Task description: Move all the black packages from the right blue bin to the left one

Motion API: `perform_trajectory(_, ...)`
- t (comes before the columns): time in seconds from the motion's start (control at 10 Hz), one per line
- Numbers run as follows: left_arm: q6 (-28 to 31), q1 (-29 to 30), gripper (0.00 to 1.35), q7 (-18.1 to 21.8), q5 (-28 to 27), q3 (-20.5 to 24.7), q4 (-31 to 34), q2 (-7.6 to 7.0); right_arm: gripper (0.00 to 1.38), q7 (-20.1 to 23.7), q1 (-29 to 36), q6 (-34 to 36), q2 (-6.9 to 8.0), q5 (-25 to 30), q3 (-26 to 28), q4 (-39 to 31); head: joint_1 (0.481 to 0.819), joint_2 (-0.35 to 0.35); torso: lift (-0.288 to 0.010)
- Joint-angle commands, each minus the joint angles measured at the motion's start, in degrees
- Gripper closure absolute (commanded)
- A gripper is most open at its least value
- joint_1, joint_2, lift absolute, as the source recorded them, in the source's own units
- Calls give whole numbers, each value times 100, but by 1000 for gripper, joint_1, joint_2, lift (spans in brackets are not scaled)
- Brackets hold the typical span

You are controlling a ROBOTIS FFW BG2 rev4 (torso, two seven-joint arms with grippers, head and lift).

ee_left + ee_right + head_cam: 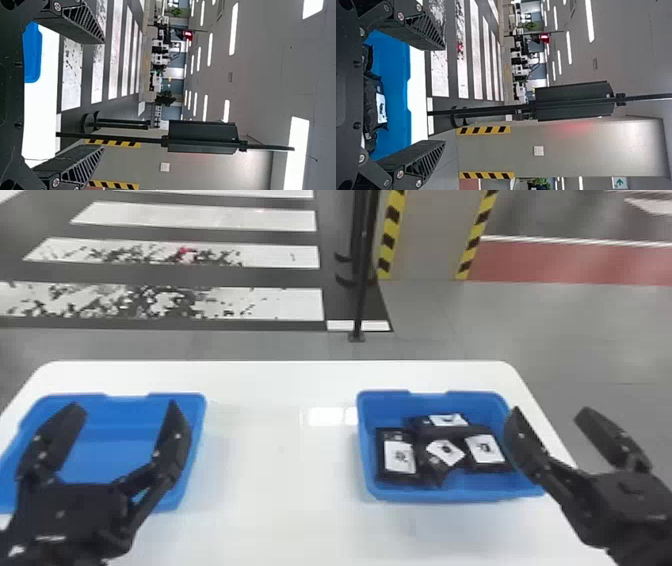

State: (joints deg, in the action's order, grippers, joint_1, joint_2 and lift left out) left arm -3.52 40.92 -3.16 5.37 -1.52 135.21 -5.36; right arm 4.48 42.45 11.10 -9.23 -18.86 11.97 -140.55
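I recorded the black packages [400,456] inside the right blue bin [425,493], bunched together, some overlapping, with white labels on their upper faces. One lay toward the bin's left side, one toward its right side, one slanted between those two, and one behind, nearer the far wall.

My left gripper [124,408] was found above the left blue bin [117,447], its fingers released and spread well apart. My right gripper [550,410] was located at the right-hand side of the right blue bin, its fingers likewise released, with a wide gap between them. The wrist views confirmed both findings.

Both bins sat on a white table [280,490], well apart, with bare tabletop between them. Beyond the table, I noted a floor with white stripes [270,302], a thin black post [364,265] and a column [430,240] edged in yellow and black.
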Motion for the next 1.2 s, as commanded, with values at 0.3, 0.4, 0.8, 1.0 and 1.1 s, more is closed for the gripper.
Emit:
perform_trajectory(0.3,14,0,105,8,0,4,0,0,202,0,-13,0,0,0,2,14,695,-82,-132)
perform_trajectory(0.4,14,-14,105,8,0,4,0,0,202,0,-27,0,0,0,2,14,695,-82,-132)
perform_trajectory(0.8,14,-14,105,17,0,4,0,0,202,0,-97,85,-9,12,14,28,695,-83,-132)
perform_trajectory(1.0,0,0,104,26,0,4,-14,0,202,62,-505,732,-114,58,14,42,695,-83,-132)
perform_trajectory(1.1,0,0,105,26,0,4,-14,0,197,211,-828,1350,-176,58,14,169,695,-82,-132)
